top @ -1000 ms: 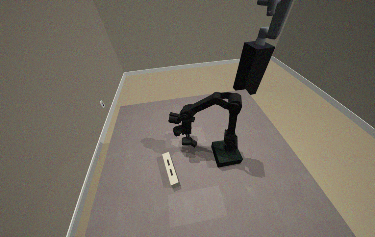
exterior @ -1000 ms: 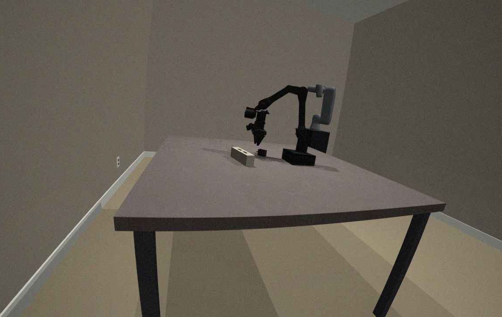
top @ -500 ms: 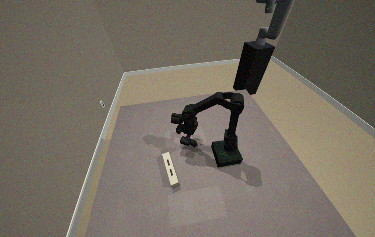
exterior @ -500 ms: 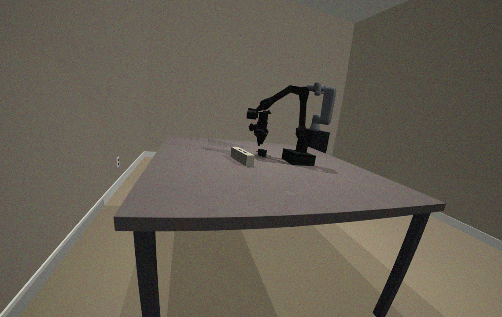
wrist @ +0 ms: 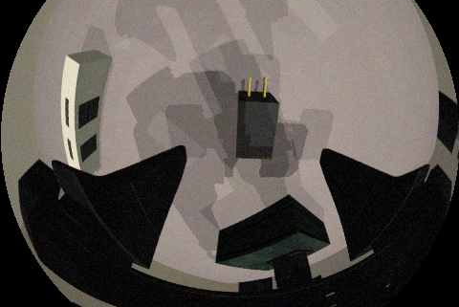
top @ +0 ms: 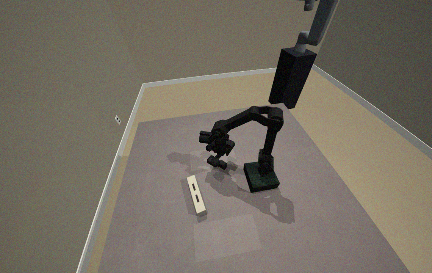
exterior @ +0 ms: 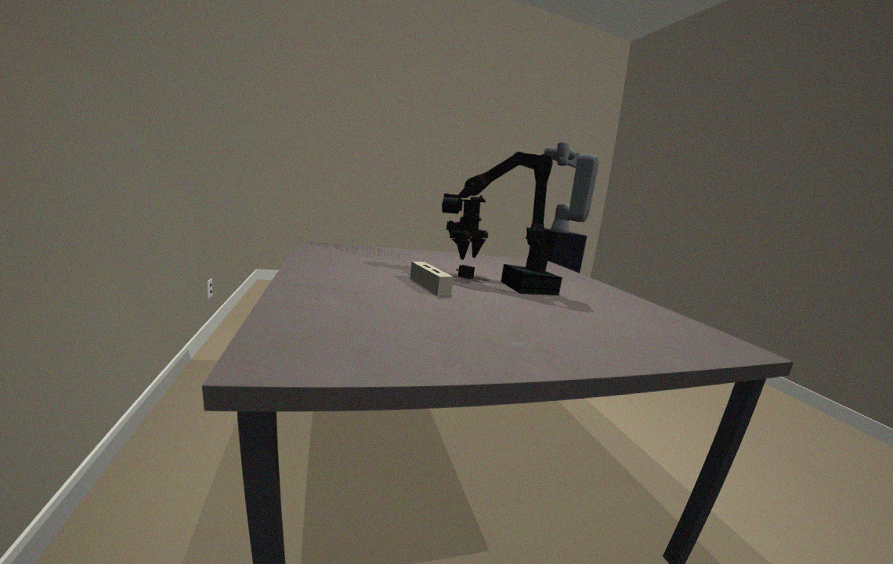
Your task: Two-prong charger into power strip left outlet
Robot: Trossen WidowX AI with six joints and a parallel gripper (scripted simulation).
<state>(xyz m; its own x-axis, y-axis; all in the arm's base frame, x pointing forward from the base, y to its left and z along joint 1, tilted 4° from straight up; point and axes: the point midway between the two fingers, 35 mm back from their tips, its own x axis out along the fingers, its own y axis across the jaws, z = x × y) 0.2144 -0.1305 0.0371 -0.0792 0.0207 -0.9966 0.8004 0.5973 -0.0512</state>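
Note:
The charger (top: 223, 165) (exterior: 466, 271) (wrist: 257, 125) is a dark block lying on the table, with two gold prongs (wrist: 257, 87) that point to the top of the wrist view. My gripper (top: 222, 158) (exterior: 469, 257) (wrist: 256, 154) is open and empty above it. In the wrist view the charger shows between the two spread fingers, a little ahead of their tips. In the top view it is partly covered by a finger. The cream power strip (top: 199, 205) (exterior: 428, 280) (wrist: 71, 77) lies beside the charger, apart from it, with two dark outlet openings on its top.
My arm's dark green base block (top: 261, 179) (exterior: 530, 282) (wrist: 268, 245) stands on the table (top: 163, 237) (exterior: 393, 350), to the right of the charger. A grey arm (top: 321, 23) (exterior: 581, 186) on a dark pedestal (top: 292, 79) (exterior: 569, 251) stands behind the table.

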